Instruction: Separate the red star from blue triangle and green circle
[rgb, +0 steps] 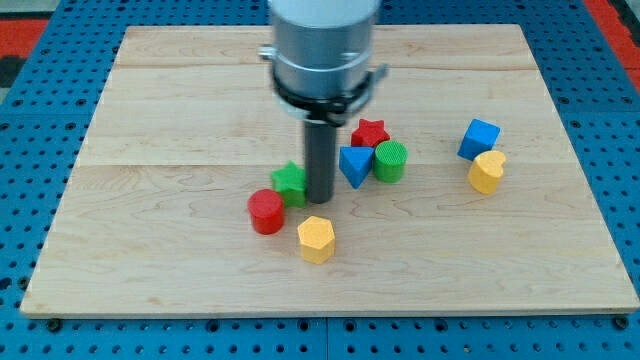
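Observation:
The red star (370, 132) sits near the board's middle, touching the blue triangle (354, 164) below it and the green circle (391, 161) at its lower right. The triangle and circle touch each other. My tip (320, 198) stands just left of the blue triangle, between it and a green star (289, 182). The rod hides part of the green star's right side.
A red cylinder (266, 211) lies lower left of my tip and a yellow hexagon (316, 239) below it. A blue cube (480, 138) and a yellow heart (487, 171) sit at the view's right. The wooden board (150, 100) lies on a blue pegboard.

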